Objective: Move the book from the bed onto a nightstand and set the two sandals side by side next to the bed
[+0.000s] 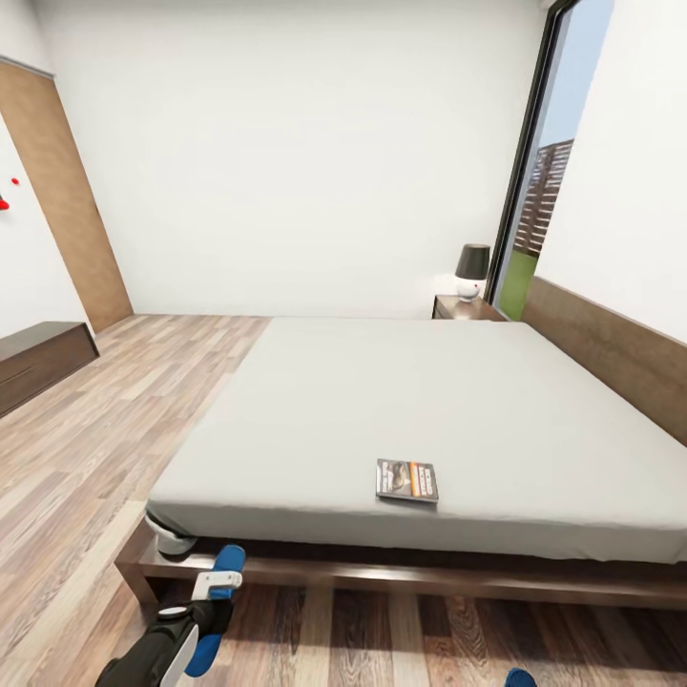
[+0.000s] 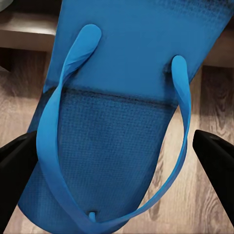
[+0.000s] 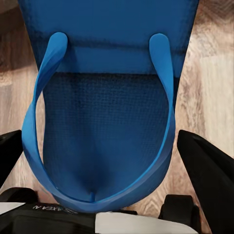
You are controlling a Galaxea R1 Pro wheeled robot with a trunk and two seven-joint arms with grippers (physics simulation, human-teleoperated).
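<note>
Each tool grips a blue sandal: left tool (image 2: 117,151) one sandal (image 2: 122,97), right tool (image 3: 112,161) the other (image 3: 105,97). Light and floppy; pinch mid-sole. The book (image 1: 407,480) lies on the bed (image 1: 382,401).

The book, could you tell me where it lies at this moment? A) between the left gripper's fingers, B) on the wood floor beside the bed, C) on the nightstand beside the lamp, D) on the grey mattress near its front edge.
D: in the head view the book lies flat on the pale grey mattress of the bed, close to its near edge, far from the nightstand by the window.
</note>
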